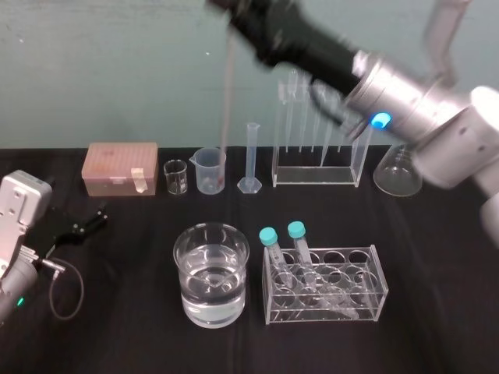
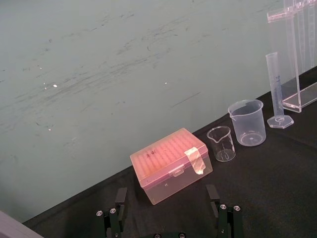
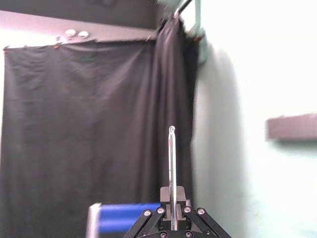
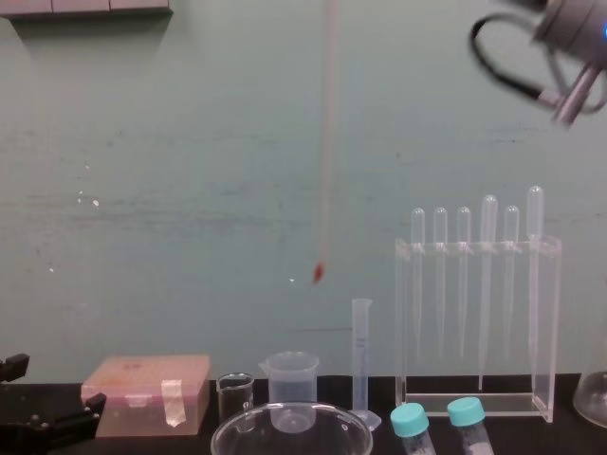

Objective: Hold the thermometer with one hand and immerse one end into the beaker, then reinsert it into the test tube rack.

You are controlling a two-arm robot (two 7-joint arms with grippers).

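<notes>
The right hand (image 3: 172, 220), top centre in the head view, is clamped on the thermometer (image 4: 325, 142), which hangs high. Next, I judge: carry the thermometer to the test tube rack and reinsert it. The left hand (image 1: 92, 220) is parked, fingers apart.

The thermometer (image 4: 326, 142) hangs upright in the air, its red tip high over the beaker (image 4: 291, 423) rim. To the right, the pipette stand (image 4: 551, 332) stands on the tabletop (image 4: 531, 442), holding pipettes (image 4: 487, 284).
</notes>
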